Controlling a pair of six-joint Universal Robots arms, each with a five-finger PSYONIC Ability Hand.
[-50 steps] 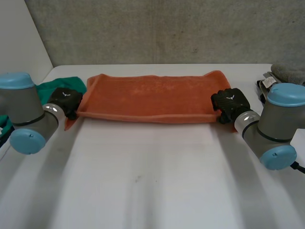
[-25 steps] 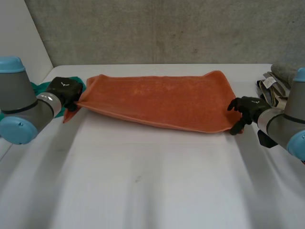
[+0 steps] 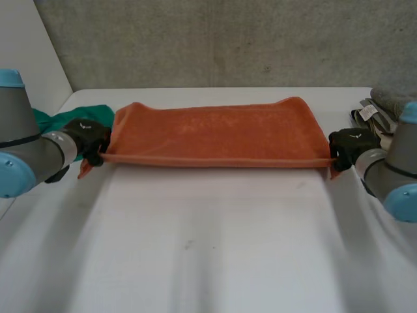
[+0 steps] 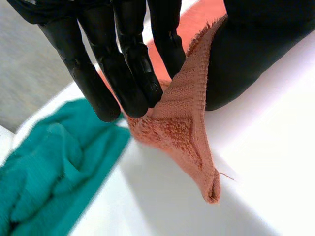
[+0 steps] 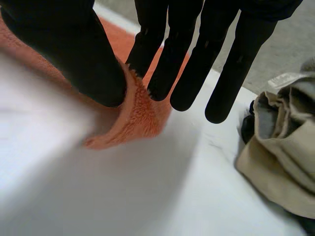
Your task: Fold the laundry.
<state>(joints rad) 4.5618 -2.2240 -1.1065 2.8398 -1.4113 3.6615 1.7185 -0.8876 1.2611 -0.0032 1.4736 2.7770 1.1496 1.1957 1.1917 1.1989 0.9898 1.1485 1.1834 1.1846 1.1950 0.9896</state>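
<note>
The orange towel (image 3: 215, 134) lies stretched across the far half of the white table (image 3: 208, 261). At the table's left the left hand (image 3: 88, 135) pinches a near corner; at its right the right hand (image 3: 352, 145) appears clamped on the other. Both pinches look shallow: pulling too taut could slip one, skewing the fold.
</note>
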